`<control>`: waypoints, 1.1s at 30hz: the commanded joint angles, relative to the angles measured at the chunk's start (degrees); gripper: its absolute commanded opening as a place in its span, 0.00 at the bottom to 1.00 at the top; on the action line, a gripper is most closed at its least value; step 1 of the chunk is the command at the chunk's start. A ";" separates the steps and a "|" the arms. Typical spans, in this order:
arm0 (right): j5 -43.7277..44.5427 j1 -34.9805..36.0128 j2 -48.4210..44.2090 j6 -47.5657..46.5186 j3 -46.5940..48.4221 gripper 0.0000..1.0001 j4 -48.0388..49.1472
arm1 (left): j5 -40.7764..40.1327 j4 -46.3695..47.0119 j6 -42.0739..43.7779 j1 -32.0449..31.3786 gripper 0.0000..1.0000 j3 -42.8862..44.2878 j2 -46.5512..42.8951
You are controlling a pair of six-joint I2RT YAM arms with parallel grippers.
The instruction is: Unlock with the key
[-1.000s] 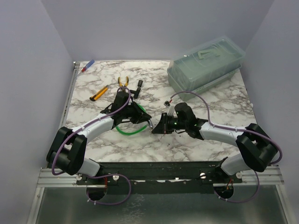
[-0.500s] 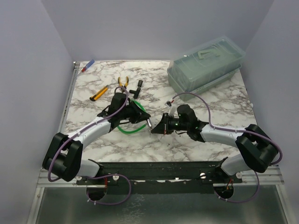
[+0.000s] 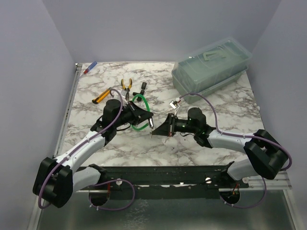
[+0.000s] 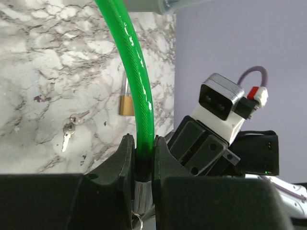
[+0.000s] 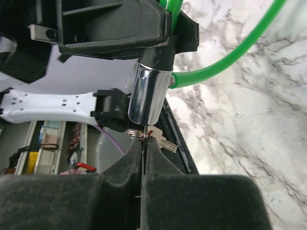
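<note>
My left gripper (image 4: 142,143) is shut on the black collar of a bright-green cord (image 4: 136,81), just above the silver barrel (image 4: 140,196) at the cord's end. It holds this above the table. In the right wrist view the barrel (image 5: 147,96) hangs from the left gripper (image 5: 158,40). My right gripper (image 5: 144,143) is shut on the thin edge of the key (image 5: 145,132) at the barrel's lower end. A second key (image 5: 170,145) hangs beside it on a small ring. From above, the grippers meet at mid-table, left (image 3: 146,120) and right (image 3: 156,132). The cord (image 3: 139,98) loops up behind them.
A small brass padlock (image 4: 126,105) and loose keys (image 4: 68,132) lie on the marble. A clear lidded box (image 3: 211,64) stands back right. Orange-handled pliers (image 3: 126,84), a black L-shaped tool (image 3: 142,88), a yellow knife (image 3: 101,96) and a marker (image 3: 90,67) lie back left.
My left arm has lifted the cord end and drawn back, so the green loop has risen off the table. My right gripper has followed upward, still at the barrel's end.
</note>
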 commanded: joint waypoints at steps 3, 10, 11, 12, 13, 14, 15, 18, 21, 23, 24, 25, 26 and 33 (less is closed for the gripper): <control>-3.81 0.26 0.99 5.10 0.17 0.01 14.20 | 5.80 9.44 -3.74 -0.90 0.00 -1.97 -6.11; -5.49 0.26 1.56 6.74 1.34 0.01 18.53 | 6.38 13.14 -4.94 -0.91 0.00 -3.94 -10.42; -5.94 0.25 1.67 6.95 1.63 0.01 19.08 | 6.41 13.72 -5.16 -0.92 0.00 -4.18 -11.09; -6.26 0.29 1.93 7.27 1.97 0.00 19.73 | 6.41 14.39 -5.35 -0.93 0.00 -4.38 -11.66; -6.69 0.29 2.15 7.66 2.31 0.01 20.56 | 6.41 14.99 -5.55 -0.93 0.00 -4.53 -12.27; -7.14 0.30 2.50 8.09 2.67 0.01 21.65 | 6.43 15.55 -5.73 -1.02 0.00 -4.70 -12.87; -7.52 0.33 2.80 8.81 2.98 0.00 23.03 | 6.33 16.23 -6.12 -0.94 0.00 -4.88 -13.41; -8.67 0.30 4.06 11.27 4.40 0.00 27.30 | 6.32 18.43 -6.70 -0.95 0.00 -5.48 -15.02; -9.43 0.30 5.16 14.02 5.92 0.01 31.76 | 6.32 20.81 -7.10 -0.88 0.00 -6.32 -16.93; -10.10 0.26 6.12 16.11 7.28 0.01 35.04 | 6.40 22.84 -7.51 -0.94 0.00 -7.02 -18.02; -10.49 0.28 6.63 17.13 7.89 0.00 36.63 | 6.33 23.66 -7.65 -0.97 0.00 -7.25 -18.48; -10.98 0.32 7.15 18.26 8.62 0.00 38.17 | 6.32 24.60 -7.88 -0.98 0.00 -7.47 -18.84; -11.39 0.29 7.59 19.38 9.25 0.00 39.84 | 6.32 25.74 -8.22 -0.94 0.00 -7.75 -19.23; -12.69 0.27 9.88 24.65 12.67 0.01 47.83 | 5.70 32.53 -10.21 -1.02 0.00 -9.47 -21.68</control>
